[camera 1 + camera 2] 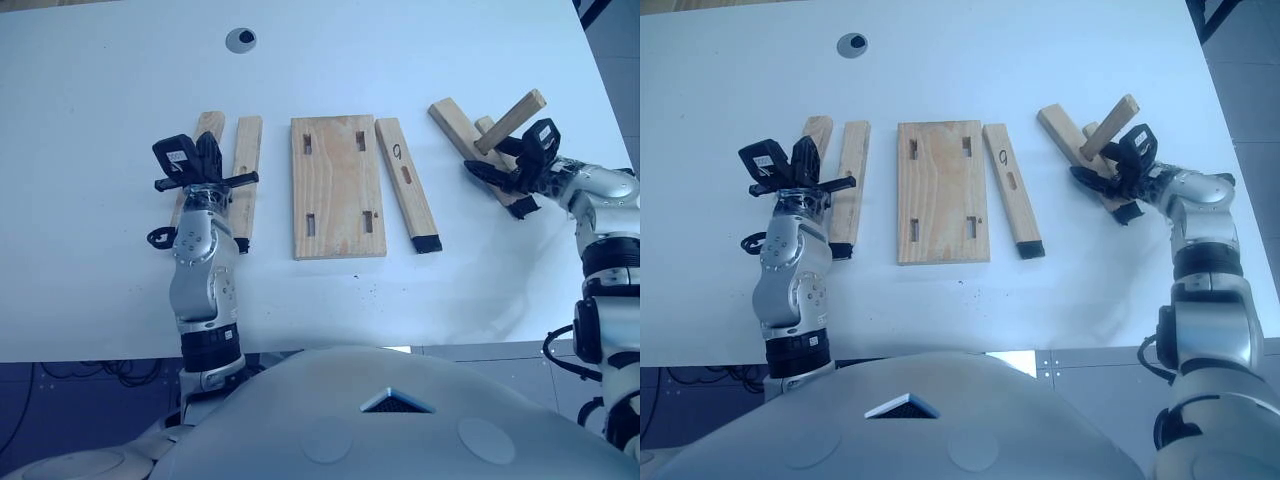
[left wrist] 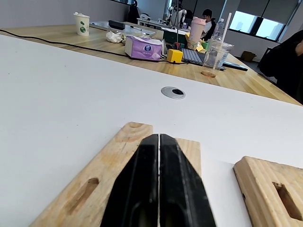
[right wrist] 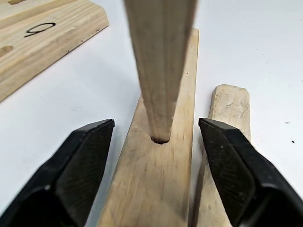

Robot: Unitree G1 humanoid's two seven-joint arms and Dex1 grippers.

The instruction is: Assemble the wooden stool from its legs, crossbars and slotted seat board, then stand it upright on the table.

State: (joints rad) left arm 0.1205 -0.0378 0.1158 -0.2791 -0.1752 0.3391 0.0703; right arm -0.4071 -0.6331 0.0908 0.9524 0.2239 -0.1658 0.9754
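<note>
Seat board [image 1: 338, 187]: laid flat at the middle of the table [image 1: 100, 250], four slots facing up; taken as the reference.
Numbered leg [image 1: 407, 183]: laid flat just beside the seat board's right edge, with its black-capped end toward the robot.
Inner left leg [image 1: 243, 180]: laid flat just left of the seat board.
Outer left leg [image 1: 205, 125]: laid flat further left of the seat board, near the inner left leg.
Left gripper [image 2: 159, 139]: fingers pressed fully together, nothing held; positioned low over the outer left leg.
Slotted leg [image 3: 156, 198]: laid flat at an angle, well right of the seat board, beyond the numbered leg.
Crossbar [image 1: 511, 121]: seated by one end in the slotted leg's slot, tilted up and away from the seat board.
Spare piece [image 3: 229, 113]: laid alongside the slotted leg, on the side away from the seat board; contact cannot be told.
Right gripper [image 3: 156, 123]: jaws spread wide on either side of the slotted leg at the crossbar's foot; nothing is gripped.
Grommet [image 1: 241, 40]: set in the table beyond the seat board, toward the left.
</note>
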